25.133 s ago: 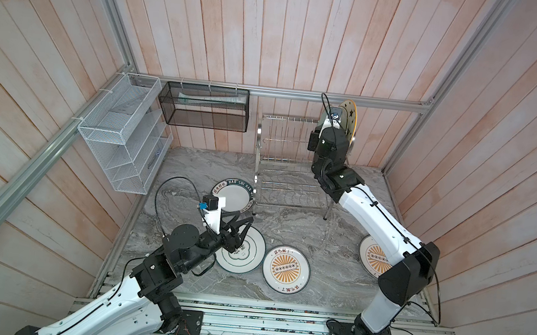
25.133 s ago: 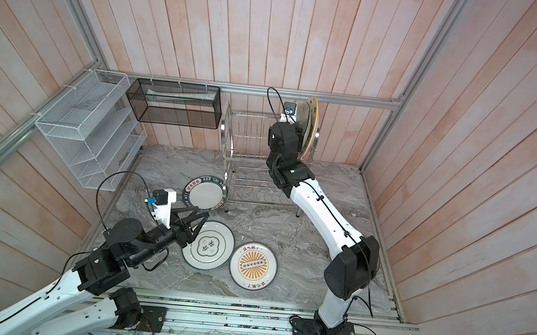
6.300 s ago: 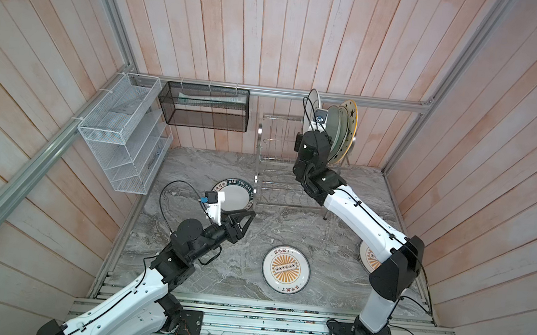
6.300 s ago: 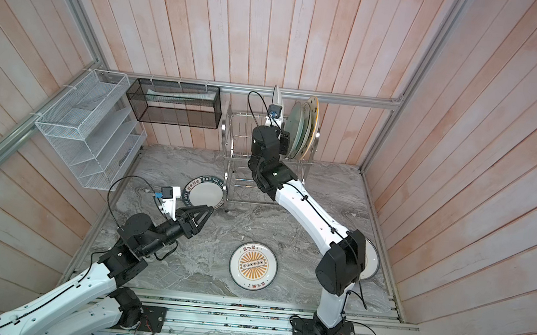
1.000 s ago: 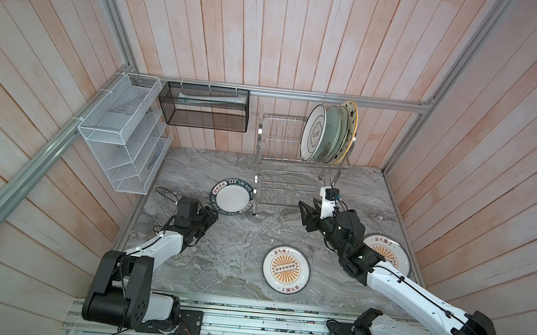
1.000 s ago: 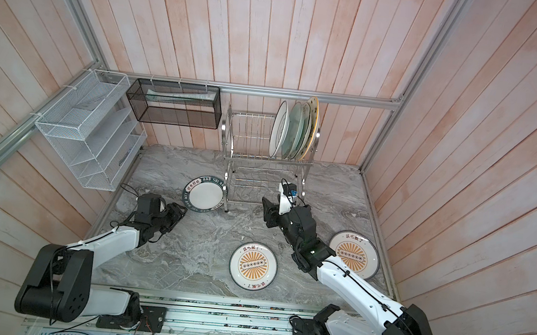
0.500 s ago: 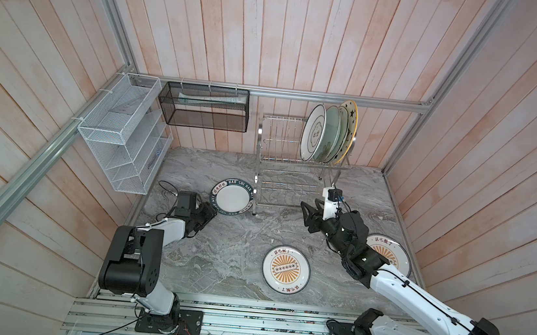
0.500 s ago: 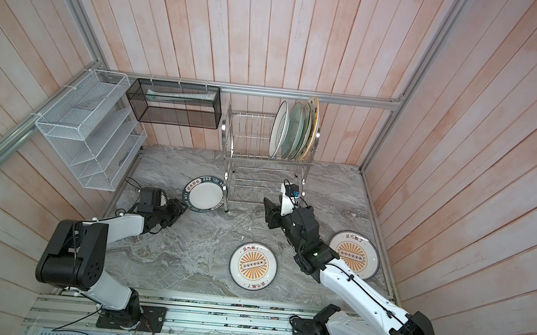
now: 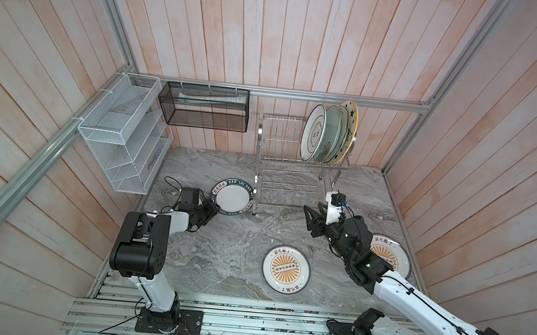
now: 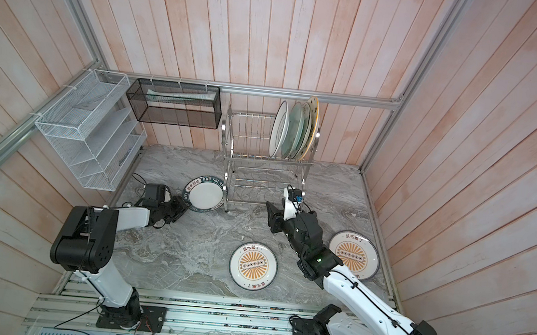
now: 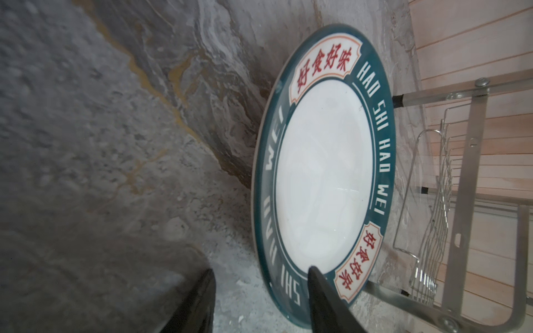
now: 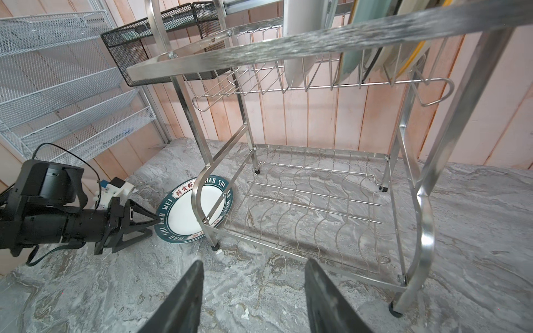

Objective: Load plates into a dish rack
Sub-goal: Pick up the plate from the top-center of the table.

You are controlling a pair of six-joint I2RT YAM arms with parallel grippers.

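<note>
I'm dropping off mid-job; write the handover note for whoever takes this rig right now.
Left gripper: open, jaws astride the rim of the green-lettered plate, which lies flat on the table by the dish rack.
Right gripper: open, empty, above the table before the rack.
Done: four plates upright in the top tier.
To do: that plate and two sunburst plates, flat on the table.

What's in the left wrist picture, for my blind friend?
A white plate with a green lettered rim lies on the marble table. The left gripper, jaws open, is at its edge; the steel dish rack stands beside it.
</note>
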